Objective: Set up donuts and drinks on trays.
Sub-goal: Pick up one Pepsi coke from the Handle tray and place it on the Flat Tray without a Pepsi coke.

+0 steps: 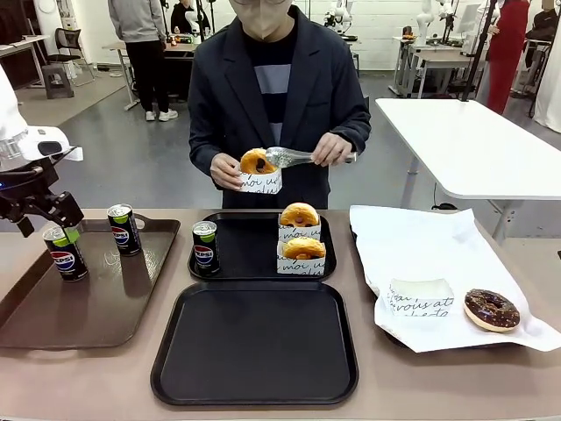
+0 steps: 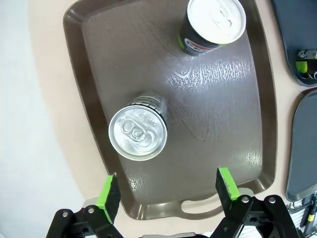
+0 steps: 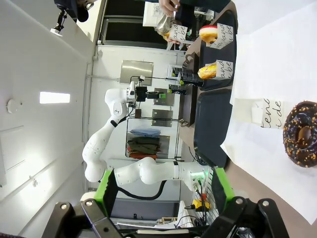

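The left gripper [image 2: 168, 187] stands wide open, its green pads [image 2: 110, 191] apart above the handle end of the brown tray [image 2: 213, 114], with one Pepsi can [image 2: 137, 128] just beyond them and a second can [image 2: 212, 27] farther along. The right gripper [image 3: 164, 191] is spread too, holding nothing. A third can [image 1: 204, 247] shares the far black tray [image 1: 250, 237] with two sleeved donuts [image 1: 300, 219]; the near black tray [image 1: 254, 342] lies in front. The person's hand [image 1: 226, 171] holds another donut [image 1: 258, 161] — a chocolate donut [image 1: 491, 309] rests on white paper [image 1: 421, 250] at the right.
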{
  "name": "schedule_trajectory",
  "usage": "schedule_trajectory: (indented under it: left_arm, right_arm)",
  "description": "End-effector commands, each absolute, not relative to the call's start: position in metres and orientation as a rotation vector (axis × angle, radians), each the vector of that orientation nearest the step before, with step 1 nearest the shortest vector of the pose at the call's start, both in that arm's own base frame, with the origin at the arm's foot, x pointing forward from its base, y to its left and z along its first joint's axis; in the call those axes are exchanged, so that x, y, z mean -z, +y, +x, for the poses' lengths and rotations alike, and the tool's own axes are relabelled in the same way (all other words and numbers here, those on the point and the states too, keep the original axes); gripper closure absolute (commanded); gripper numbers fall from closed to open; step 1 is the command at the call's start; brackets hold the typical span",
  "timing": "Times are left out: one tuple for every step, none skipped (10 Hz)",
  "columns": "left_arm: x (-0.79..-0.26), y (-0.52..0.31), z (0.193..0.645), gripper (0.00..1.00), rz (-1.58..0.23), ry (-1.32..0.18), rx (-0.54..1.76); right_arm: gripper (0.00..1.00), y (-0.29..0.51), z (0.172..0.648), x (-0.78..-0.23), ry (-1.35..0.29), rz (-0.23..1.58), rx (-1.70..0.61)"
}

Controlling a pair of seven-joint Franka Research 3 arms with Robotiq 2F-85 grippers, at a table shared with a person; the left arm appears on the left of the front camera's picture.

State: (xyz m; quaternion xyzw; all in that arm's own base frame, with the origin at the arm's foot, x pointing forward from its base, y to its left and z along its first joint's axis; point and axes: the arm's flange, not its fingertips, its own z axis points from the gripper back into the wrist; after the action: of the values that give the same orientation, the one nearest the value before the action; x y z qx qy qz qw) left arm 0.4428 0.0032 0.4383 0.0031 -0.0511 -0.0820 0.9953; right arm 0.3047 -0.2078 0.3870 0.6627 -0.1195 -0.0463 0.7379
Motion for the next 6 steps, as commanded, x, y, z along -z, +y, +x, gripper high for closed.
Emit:
schedule_trajectory:
  left_arm:
    - [-0.437, 0.013, 0.442, 0.0, -0.01, -0.112, 0.153]
    - [-0.437, 0.013, 0.442, 0.0, -0.01, -0.112, 0.153]
    - [-0.437, 0.013, 0.442, 0.0, -0.01, -0.112, 0.153]
    - [-0.438, 0.011, 0.443, 0.0, 0.002, -0.102, 0.148]
    - [-0.429, 0.015, 0.454, 0.0, 0.012, -0.104, 0.149]
    - [-0.424, 0.02, 0.469, 0.0, 0.02, -0.113, 0.116]
  right_arm:
    - [0.0, -0.208, 0.304, -0.387, -0.277, 1.465, 0.09]
    - [0.0, -0.208, 0.304, -0.387, -0.277, 1.465, 0.09]
    - [0.0, -0.208, 0.304, -0.387, -0.277, 1.465, 0.09]
    - [0.0, -0.208, 0.304, -0.387, -0.277, 1.465, 0.09]
    - [0.0, -0.208, 0.304, -0.387, -0.277, 1.465, 0.09]
    - [0.0, -0.208, 0.304, -0.387, -0.277, 1.465, 0.09]
